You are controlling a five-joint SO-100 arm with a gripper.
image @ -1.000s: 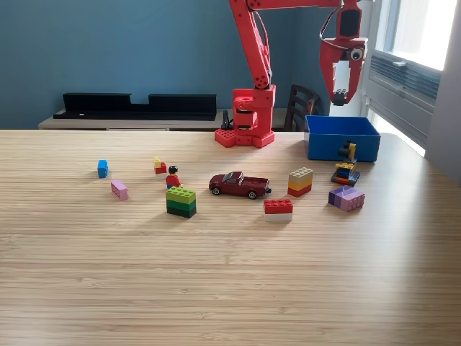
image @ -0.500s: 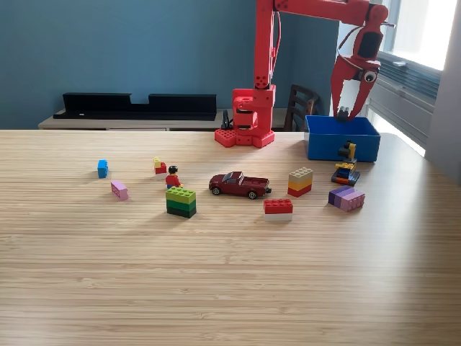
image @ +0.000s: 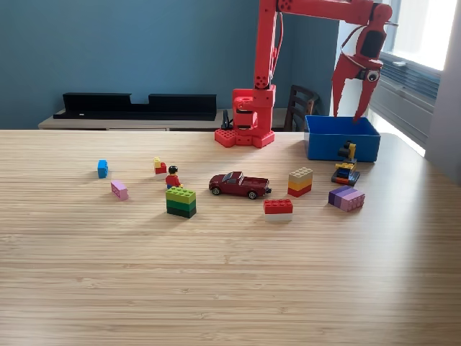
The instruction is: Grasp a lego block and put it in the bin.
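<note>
Pale striped wood fills the exterior view, a broad table [image: 230, 288] running back to a teal-blue wall, with bright window light at the view's right and a long black tray [image: 137, 105] on a low ledge behind. At the far edge stands the red arm [image: 253, 115], its reach bent over to the view's right so that the gripper [image: 348, 108] hangs above the bin [image: 341, 146], a shallow blue box at the table's back right corner. The two fingers point down and stand spread apart, and nothing shows between them; whether a block lies inside the bin I cannot tell, since its near wall hides the floor. Judging by this pose, one drop looks to be just finished or nearly so, but much remains on the table: a green stack [image: 181, 202], a red and white brick [image: 278, 208], a tan, yellow and red stack [image: 300, 182], a purple block [image: 346, 197], a small blue, yellow and black build [image: 346, 167] just in front of the bin, a pink piece [image: 119, 189], a little blue piece [image: 102, 168], a yellow and red pair [image: 159, 166], a minifigure [image: 173, 177] and a dark red toy car [image: 239, 184]. None of these touches the bin.
</note>
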